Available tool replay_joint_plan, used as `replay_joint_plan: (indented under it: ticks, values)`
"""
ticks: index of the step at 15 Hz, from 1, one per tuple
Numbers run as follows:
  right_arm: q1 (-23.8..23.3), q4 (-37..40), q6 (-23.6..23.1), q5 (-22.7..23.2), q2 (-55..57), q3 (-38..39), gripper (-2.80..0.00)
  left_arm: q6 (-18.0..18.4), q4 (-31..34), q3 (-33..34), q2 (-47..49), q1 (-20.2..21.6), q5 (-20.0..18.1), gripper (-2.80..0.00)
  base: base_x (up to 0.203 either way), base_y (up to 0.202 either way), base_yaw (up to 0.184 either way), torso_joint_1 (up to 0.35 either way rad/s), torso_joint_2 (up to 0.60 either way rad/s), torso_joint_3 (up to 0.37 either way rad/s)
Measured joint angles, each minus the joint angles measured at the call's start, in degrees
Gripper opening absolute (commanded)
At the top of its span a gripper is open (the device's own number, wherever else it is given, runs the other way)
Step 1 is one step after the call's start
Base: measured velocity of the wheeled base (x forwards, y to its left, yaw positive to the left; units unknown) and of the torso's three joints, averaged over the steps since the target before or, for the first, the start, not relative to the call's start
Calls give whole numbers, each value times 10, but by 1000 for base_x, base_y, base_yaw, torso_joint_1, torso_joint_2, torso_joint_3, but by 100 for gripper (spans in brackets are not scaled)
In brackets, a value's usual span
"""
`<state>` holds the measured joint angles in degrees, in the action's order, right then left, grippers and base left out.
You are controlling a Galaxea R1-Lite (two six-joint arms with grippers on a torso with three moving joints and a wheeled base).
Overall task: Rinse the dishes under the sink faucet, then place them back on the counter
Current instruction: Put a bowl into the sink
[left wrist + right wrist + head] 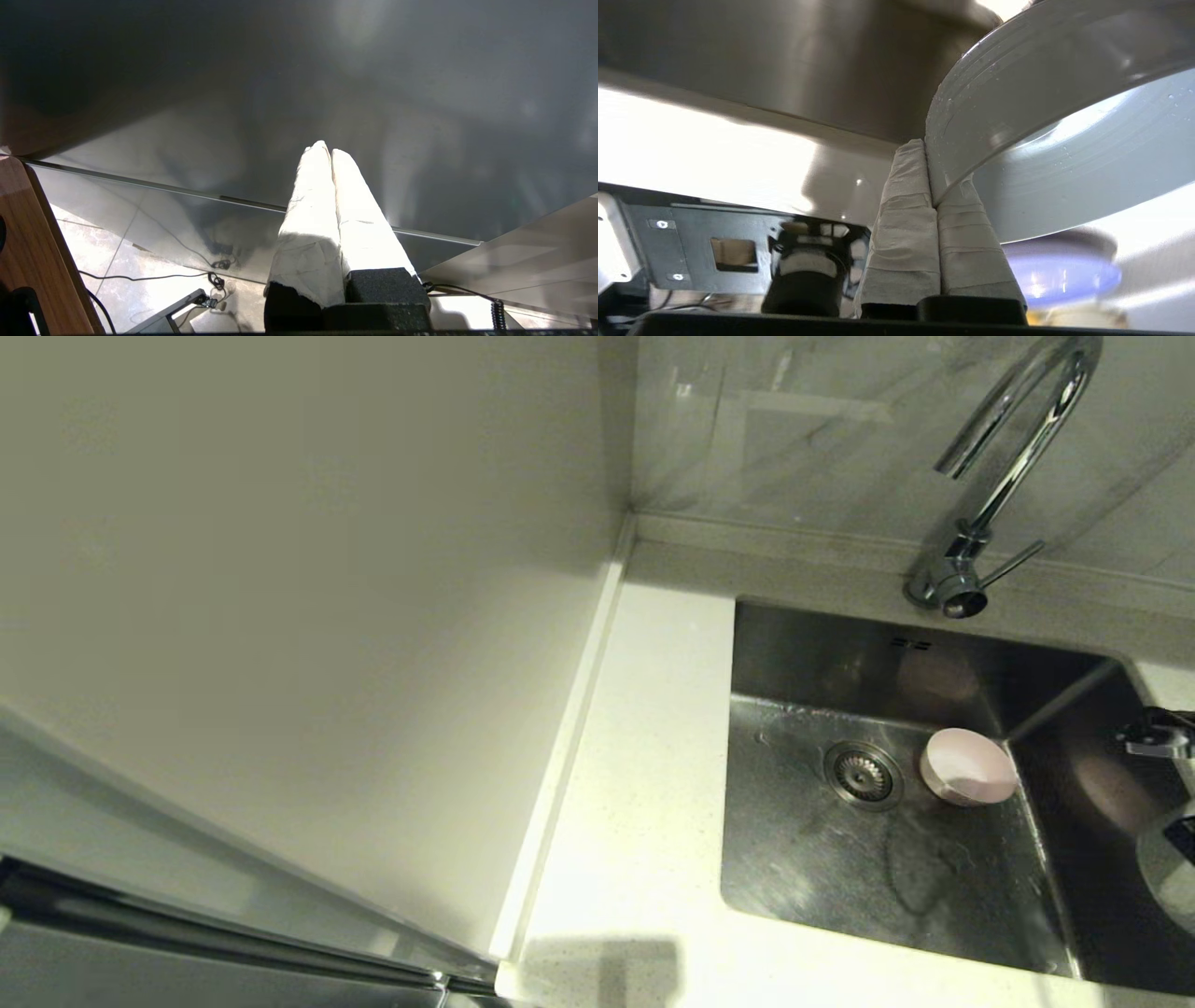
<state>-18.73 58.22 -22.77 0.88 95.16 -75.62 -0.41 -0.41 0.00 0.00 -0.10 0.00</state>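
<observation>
My right claw [934,196] pinches the rim of a wet, round pale bowl [1064,154]. A small pale pink cup [968,766] lies in the stainless steel sink [822,859]. My left claw [331,156] is closed and empty; I read no writing.

dim overall | glare on counter [644,728] | wrist backgrounds blurred

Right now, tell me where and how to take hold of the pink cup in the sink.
Grip the cup by its rim, one finger inside and one outside, coming from above. It seems to lie tipped on the sink floor beside the drain strainer, mouth partly upward, so the thin lip is the easiest part to reach.
</observation>
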Motion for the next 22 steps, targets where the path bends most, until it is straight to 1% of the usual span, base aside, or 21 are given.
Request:
replay_joint_plan:
  ticks: [2, 3, 5, 8, 10, 17, 18, 19, 22]
  values:
    - [56, -11, 15, -1, -12, 15, -280, 0, 0, 0, 0, 0, 0, -280, 0, 0, 0, 0, 0, 0]
    - [74, -21, 19, -2, -15, 25, -280, 0, 0, 0, 0, 0, 0, -280, 0, 0, 0, 0, 0, 0]
    - [91, -53, 20, -5, -14, 52, -280, 0, 0, 0, 0, 0, 0, -280, 0, 0, 0, 0, 0, 0]
    - [99, -127, 21, -12, 0, 104, -280, 0, 0, 0, 0, 0, 0, -280, 0, 0, 0, 0, 0, 0]
    - [106, -193, 24, -29, 16, 137, -280, 0, 0, 0, 0, 0, 0, -280, 0, 0, 0, 0, 0, 0]
    - [117, -487, 25, -86, 81, 253, -280, 0, 0, 0, 0, 0, 0, -280, 0, 0, 0, 0, 0, 0]
    - [117, -519, 24, -93, 91, 262, -280, 0, 0, 0, 0, 0, 0, -280, 0, 0, 0, 0, 0, 0]
    - [117, -542, 25, -97, 101, 267, -280, 0, 0, 0, 0, 0, 0, -280, 0, 0, 0, 0, 0, 0]
    - [117, -575, 24, -113, 127, 272, -280, 0, 0, 0, 0, 0, 0, -280, 0, 0, 0, 0, 0, 0]
